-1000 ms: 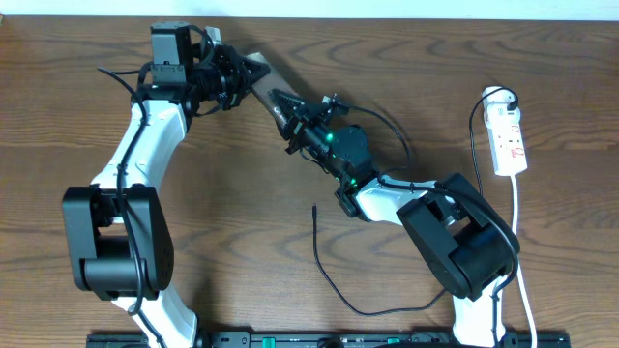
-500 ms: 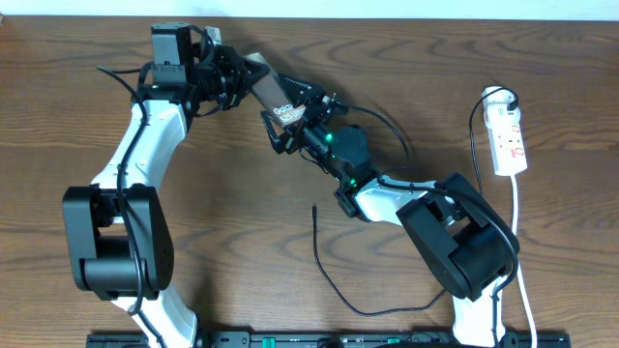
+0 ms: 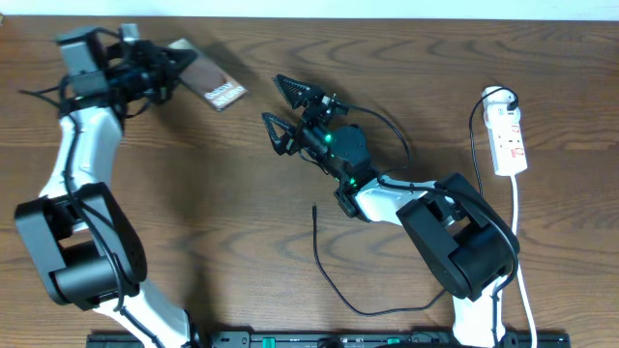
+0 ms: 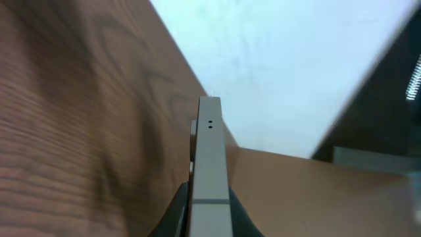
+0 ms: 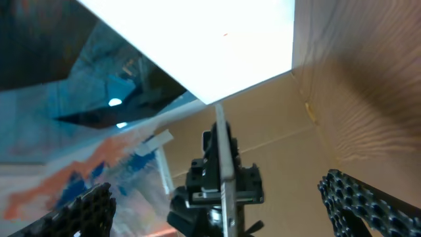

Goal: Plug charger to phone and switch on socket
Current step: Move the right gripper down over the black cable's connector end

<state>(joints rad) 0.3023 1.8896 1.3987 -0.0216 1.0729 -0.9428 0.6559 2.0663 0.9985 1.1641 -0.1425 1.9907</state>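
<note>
Left gripper (image 3: 166,66) holds the phone (image 3: 215,89); right gripper (image 3: 280,111), wide and empty, should pinch charger (image 3: 316,227) near its tip.

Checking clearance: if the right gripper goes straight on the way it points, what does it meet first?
Likely the phone, held in the left gripper; the right wrist view shows it edge-on dead ahead, though depth is unclear.

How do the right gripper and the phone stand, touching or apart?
Apart. The overhead view shows bare table between the open right gripper and the phone, which the left gripper holds.
</note>
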